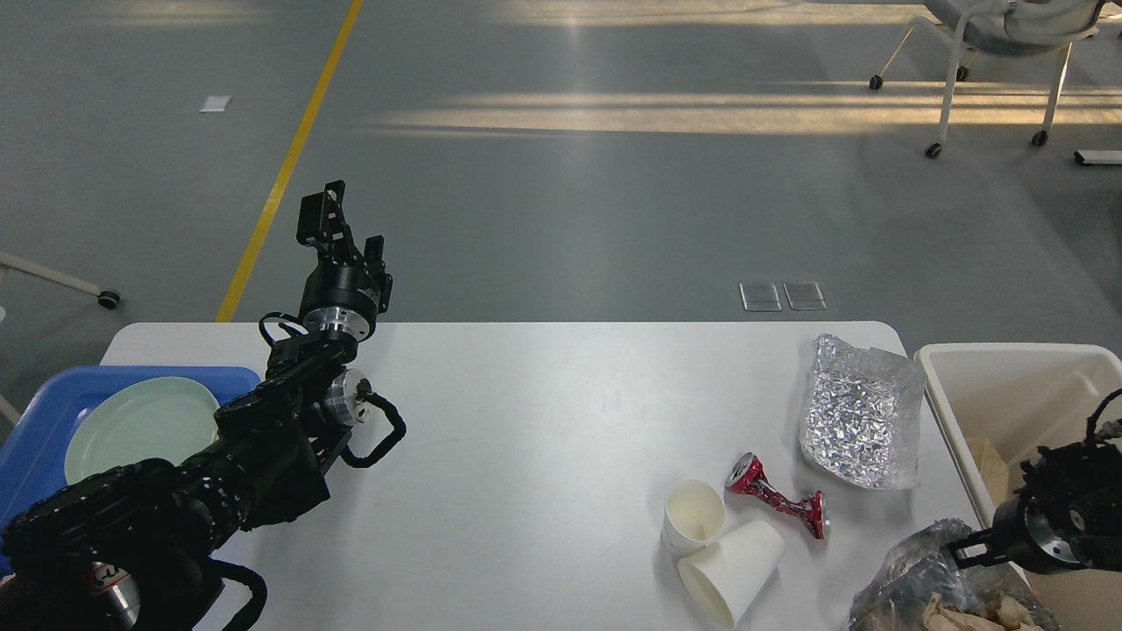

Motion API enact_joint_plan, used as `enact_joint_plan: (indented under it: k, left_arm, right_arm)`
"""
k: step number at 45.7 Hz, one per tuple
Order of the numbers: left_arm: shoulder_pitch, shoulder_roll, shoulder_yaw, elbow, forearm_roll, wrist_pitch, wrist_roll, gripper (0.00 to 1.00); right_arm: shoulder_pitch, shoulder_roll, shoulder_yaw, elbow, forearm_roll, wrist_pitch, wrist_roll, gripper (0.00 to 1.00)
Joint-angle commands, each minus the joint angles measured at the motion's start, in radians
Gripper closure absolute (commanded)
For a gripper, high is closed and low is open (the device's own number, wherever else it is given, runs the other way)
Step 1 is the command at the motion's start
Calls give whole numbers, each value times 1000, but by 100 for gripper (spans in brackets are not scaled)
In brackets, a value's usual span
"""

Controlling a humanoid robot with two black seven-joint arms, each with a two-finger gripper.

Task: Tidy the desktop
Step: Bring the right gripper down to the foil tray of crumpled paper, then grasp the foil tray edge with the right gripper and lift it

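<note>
White desktop on grey floor; left hand spread, right hand's state unclear

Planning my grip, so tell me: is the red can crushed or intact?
Crushed: the red can is pinched thin at its middle, lying sideways.

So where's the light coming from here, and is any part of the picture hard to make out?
Head view: warm sunlight streaks the grey floor far behind the desktop, which shows soft glare; the crinkled foil tray sparkles; the right gripper is dark and small, its fingers indistinct.
</note>
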Motion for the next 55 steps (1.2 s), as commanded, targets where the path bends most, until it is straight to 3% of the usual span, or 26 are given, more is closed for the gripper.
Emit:
enact_joint_plan:
  k: [1, 8, 14, 28, 35, 39, 49, 55]
  left_arm:
    - [-1, 0, 0, 0, 0, 0, 0, 2]
    - [-1, 0, 0, 0, 0, 0, 0, 2]
    - [-1, 0, 0, 0, 0, -1, 0, 2]
    - [-1, 0, 0, 0, 0, 0, 0, 2]
    - [-1, 0, 0, 0, 0, 0, 0, 2]
    - [-1, 0, 0, 0, 0, 0, 0, 2]
    - [-1, 0, 0, 0, 0, 0, 0, 2]
    - [-1, 0, 0, 0, 0, 0, 0, 2]
  right_arm:
    - [0, -1, 0, -2, 3, 0, 65, 63]
    - [8, -1, -1, -3, 8, 0, 114, 70]
    - [7, -3, -1, -14, 15, 3, 154, 100]
    - [14, -4, -4, -21, 15, 12, 167, 100]
    - [20, -9, -12, -21, 15, 23, 248, 100]
    - [46, -17, -21, -18, 14, 43, 271, 100]
    - [154, -53, -55, -11, 14, 138, 351, 100]
    - [264, -78, -56, -8, 14, 245, 392, 100]
